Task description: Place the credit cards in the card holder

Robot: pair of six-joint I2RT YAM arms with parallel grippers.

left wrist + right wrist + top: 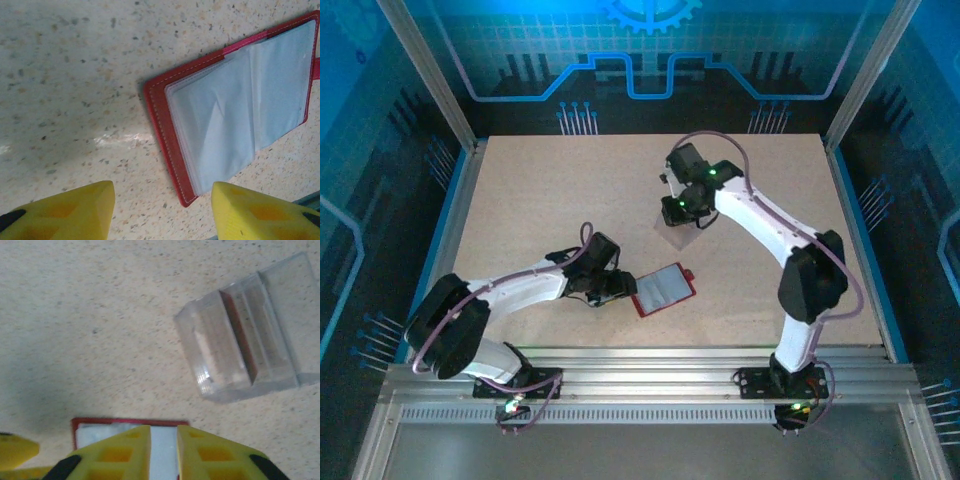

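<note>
From above, the left arm (510,295) lies low over the table (520,200), bent at the elbow and reaching to the right, so that the left gripper (620,288) sits just beside the left edge of the open card holder (663,289). The right arm (770,235) rises from its base, folds at the elbow and stretches up and to the left. The right gripper (682,210) points down over the clear plastic box (678,234), well apart from the card holder.

At the left wrist, the two yellow fingers (75,215) stand spread wide with bare table between them. The card holder (240,105) lies flat and open just ahead of them, red border up and pale grey pockets showing.

At the right wrist, the yellow fingers (115,455) are drawn close, leaving a narrow slit; I cannot tell whether they pinch anything. The clear plastic box (245,340) lies up and to the right, apart from the fingers, with a dark brownish credit card (239,335) standing on edge inside it. The card holder (100,430) shows behind the fingertips
</note>
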